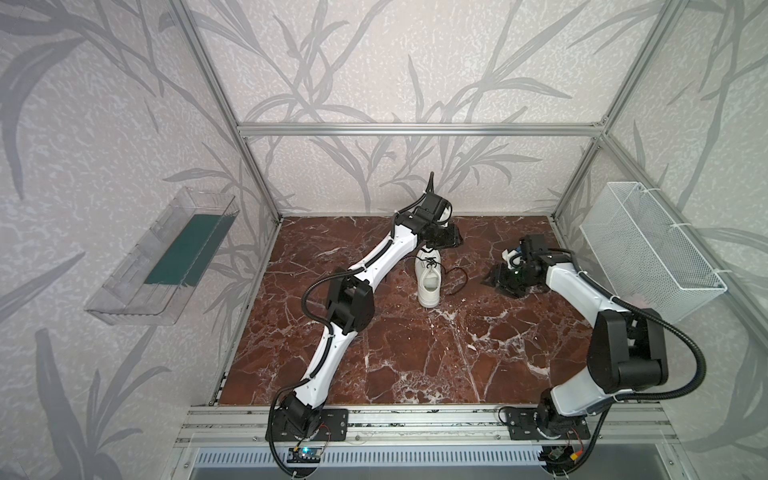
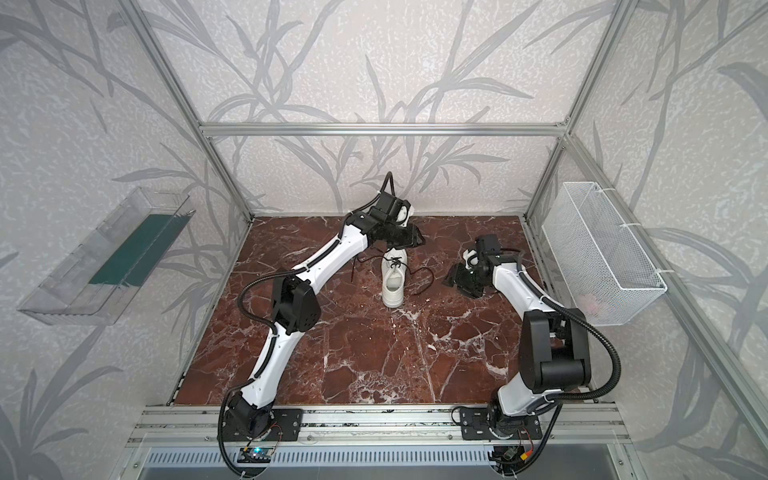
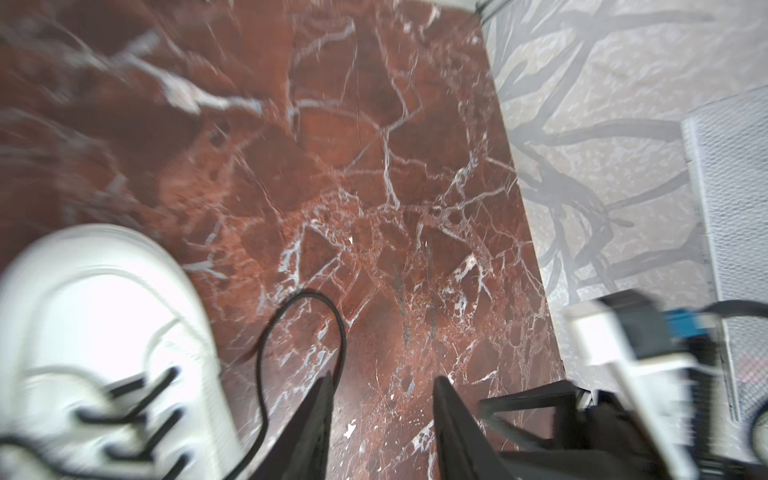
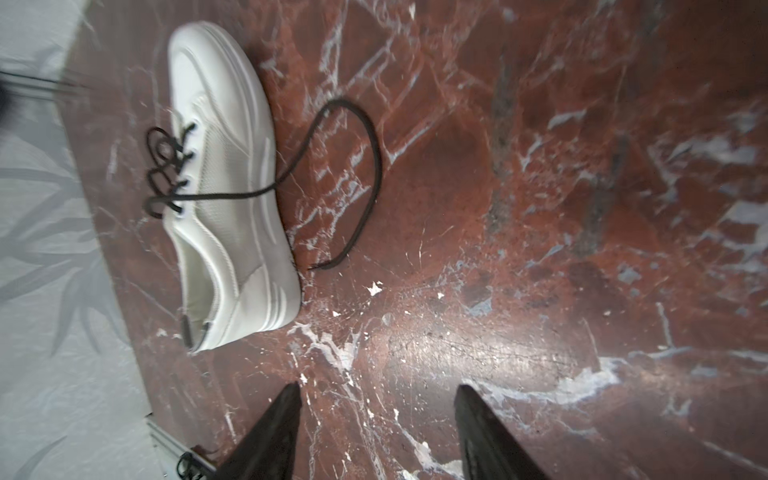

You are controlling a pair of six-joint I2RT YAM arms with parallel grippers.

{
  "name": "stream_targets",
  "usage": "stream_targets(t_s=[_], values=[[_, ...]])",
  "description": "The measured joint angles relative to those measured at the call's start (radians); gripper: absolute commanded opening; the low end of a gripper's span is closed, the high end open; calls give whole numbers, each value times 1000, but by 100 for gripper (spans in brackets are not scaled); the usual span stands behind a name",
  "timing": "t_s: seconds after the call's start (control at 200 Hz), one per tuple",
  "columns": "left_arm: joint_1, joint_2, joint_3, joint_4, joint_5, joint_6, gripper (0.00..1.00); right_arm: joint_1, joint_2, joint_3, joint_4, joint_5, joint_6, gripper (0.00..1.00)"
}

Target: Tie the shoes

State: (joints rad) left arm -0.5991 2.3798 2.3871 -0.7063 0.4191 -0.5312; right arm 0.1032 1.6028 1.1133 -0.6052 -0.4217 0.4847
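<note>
White sneaker [image 1: 429, 279] sits upright mid-table, heel toward us, thin black laces [image 1: 457, 281] untied, one looping loose onto the marble.

We see both top views bright and sharp, with soft, even light. The walls bend a little at the edges. The counter [image 4: 478, 345] shines with a pale glare in the right wrist view. In the left wrist view the shoe [image 3: 99, 332] is smeared and too bright, and the edges are blurry.
</note>
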Motion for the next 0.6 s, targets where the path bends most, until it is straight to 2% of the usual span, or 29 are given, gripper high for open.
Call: stream_targets(t_s=[0.125, 0.305, 0.455, 0.605], values=[[28, -151, -140, 23, -38, 29, 42, 94, 45, 35, -33, 116, 105, 49], [98, -381, -493, 165, -52, 19, 42, 190, 98, 86, -45, 261, 278, 43], [160, -463, -736, 251, -55, 5, 42, 218, 199, 168, -51, 306, 383, 41], [205, -491, -882, 283, -53, 4, 42, 245, 281, 232, -56, 349, 451, 39]])
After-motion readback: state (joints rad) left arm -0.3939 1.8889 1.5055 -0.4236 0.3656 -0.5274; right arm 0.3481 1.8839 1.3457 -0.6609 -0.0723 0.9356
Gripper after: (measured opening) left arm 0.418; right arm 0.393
